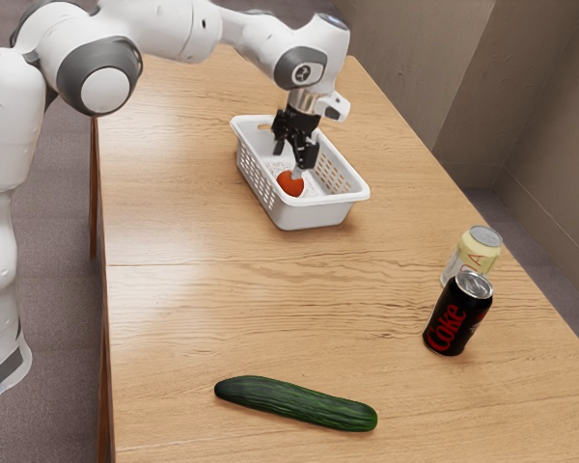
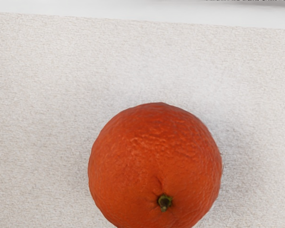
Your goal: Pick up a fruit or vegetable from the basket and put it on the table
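Wooden table, one cucumber, two cans, one basket, one orange inside, one spread tool above

The exterior view looks slantwise down along the table from well apart from the white basket, with the cucumber on the basket's camera-facing side. The wrist view looks down into the basket from close above the orange. Both share the orange and part of the basket's inside.
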Robot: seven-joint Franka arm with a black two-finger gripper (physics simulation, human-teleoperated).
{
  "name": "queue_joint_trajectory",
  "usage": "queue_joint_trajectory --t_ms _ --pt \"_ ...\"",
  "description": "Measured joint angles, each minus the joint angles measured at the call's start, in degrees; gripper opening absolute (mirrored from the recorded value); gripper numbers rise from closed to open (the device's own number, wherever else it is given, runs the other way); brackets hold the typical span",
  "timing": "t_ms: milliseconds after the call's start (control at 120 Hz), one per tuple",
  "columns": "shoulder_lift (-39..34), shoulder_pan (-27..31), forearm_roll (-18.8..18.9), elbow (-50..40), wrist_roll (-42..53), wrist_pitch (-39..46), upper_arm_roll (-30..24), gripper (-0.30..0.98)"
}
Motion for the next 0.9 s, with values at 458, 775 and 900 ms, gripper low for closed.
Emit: queue_joint_trajectory --t_ms 458,775,900 --pt "4.4 0.4 -1.2 1.9 0.4 1.1 0.0 0.69" --pt "6.3 0.5 -2.3 2.7 0.6 1.3 0.0 0.69" --pt "6.9 0.5 -2.5 2.7 0.6 1.6 0.0 0.69"
